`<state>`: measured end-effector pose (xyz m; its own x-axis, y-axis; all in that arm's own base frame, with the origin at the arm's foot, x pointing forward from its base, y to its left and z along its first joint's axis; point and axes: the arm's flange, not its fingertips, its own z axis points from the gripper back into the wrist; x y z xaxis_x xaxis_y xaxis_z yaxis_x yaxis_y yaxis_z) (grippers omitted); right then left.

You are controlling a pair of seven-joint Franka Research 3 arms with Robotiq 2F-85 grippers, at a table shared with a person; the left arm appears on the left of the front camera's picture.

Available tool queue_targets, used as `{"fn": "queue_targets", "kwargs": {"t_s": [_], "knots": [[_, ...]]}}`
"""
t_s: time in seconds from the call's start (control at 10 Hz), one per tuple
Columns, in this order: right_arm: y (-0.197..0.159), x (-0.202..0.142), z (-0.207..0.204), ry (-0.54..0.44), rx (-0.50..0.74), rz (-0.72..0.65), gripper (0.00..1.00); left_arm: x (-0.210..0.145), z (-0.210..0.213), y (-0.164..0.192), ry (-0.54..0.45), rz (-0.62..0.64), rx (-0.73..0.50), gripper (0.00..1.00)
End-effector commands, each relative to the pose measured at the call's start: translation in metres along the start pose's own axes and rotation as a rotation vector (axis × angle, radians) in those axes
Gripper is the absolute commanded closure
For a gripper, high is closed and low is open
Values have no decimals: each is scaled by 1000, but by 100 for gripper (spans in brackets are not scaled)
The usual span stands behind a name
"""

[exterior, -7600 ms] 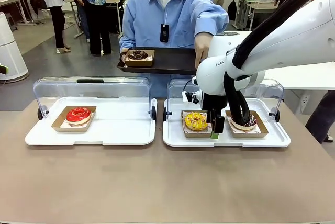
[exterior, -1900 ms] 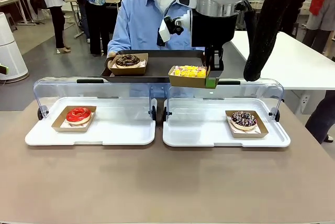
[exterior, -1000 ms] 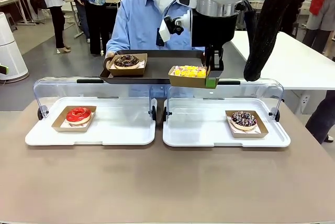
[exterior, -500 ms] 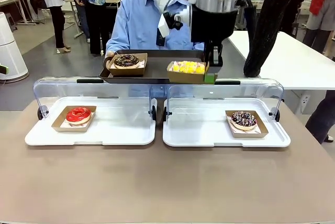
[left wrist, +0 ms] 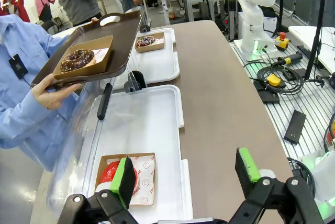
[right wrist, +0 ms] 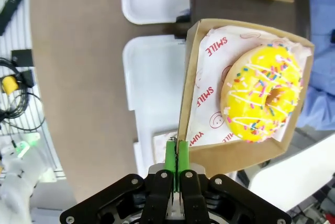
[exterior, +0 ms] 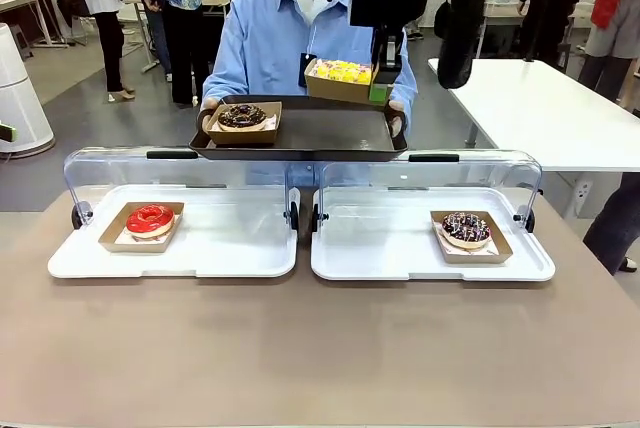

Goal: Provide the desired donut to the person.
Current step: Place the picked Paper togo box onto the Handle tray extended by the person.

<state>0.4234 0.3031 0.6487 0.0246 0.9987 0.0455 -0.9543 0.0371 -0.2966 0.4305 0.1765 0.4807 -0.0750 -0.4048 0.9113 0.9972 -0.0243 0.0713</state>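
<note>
The yellow sprinkled donut [exterior: 343, 71] sits in its cardboard tray [exterior: 338, 89], held in the air above the person's dark tray [exterior: 330, 131], at 2 o'clock from the chocolate donut [exterior: 242, 115] there. The right tool [exterior: 378, 94] pinches the cardboard tray's edge. The left tool [left wrist: 186, 174] hangs released over the surface [left wrist: 220, 103], to the left of the red donut [left wrist: 112, 172].

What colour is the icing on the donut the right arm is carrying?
Yellow icing with white drizzle and coloured sprinkles, clearest in the right wrist view.
</note>
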Motion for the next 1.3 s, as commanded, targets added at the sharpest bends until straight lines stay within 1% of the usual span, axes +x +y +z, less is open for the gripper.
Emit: {"fn": "queue_targets", "kwargs": {"t_s": [0.0, 0.2, 0.4, 0.6, 0.7, 1.2], "knots": [[-38, 5, -14, -48, 56, 54, 98, 1, 2, -1, -3, -1, -1, 0], [-60, 5, -26, -98, 86, 98, 98, 1, 2, -1, -3, -1, -1, 0], [-78, 3, -40, -90, 85, 97, 98, 1, 2, -1, -3, -1, -1, 0], [-77, 0, -48, -76, 109, 78, 98, 1, 2, -1, -3, -1, -1, 0], [-75, 2, -46, -75, 72, 83, 98, 1, 2, -1, -3, -1, -1, 0], [-75, 2, -46, -75, 72, 83, 98, 1, 2, -1, -3, -1, -1, 0]]}}
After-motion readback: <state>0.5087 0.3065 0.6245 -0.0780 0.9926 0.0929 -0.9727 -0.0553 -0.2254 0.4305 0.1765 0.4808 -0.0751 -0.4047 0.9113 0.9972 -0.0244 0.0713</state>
